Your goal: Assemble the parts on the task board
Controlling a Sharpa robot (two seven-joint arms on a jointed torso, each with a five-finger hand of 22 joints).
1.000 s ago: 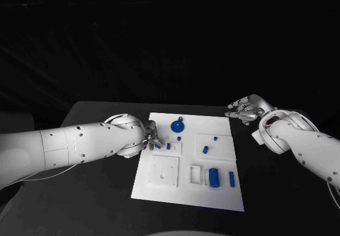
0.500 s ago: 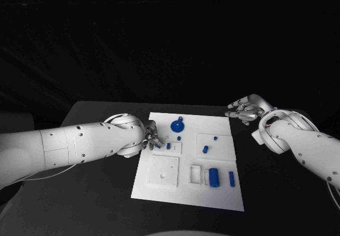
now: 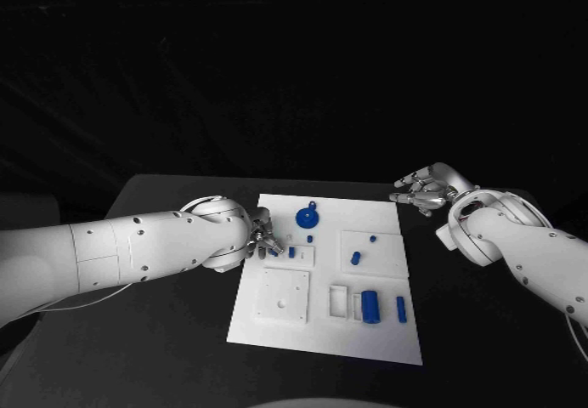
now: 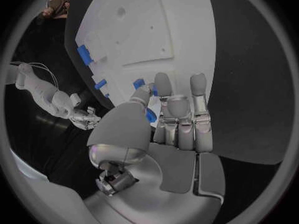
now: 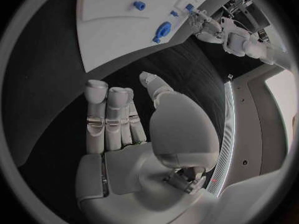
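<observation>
The white task board point(image 3: 316, 330) lies in the middle of the black table. My left hand point(image 3: 260, 240) is at the board's left edge, fingers curled in. In the left wrist view the left hand point(image 4: 168, 129) pinches a small blue part point(image 4: 151, 115) between thumb and fingers. Just right of those fingers a short blue peg point(image 3: 291, 252) stands on the board. A blue round piece with a loop point(image 3: 308, 218) lies near the far edge. My right hand point(image 3: 423, 189) hovers off the board's far right corner, holding nothing, its fingers extended in the right wrist view point(image 5: 121, 119).
A thick blue cylinder point(image 3: 369, 305) and a slim blue bar point(image 3: 401, 309) lie at the board's near right. Two small blue pegs point(image 3: 355, 257) sit on a raised white plate. A white square block point(image 3: 285, 296) sits near left. Black table surrounds the board.
</observation>
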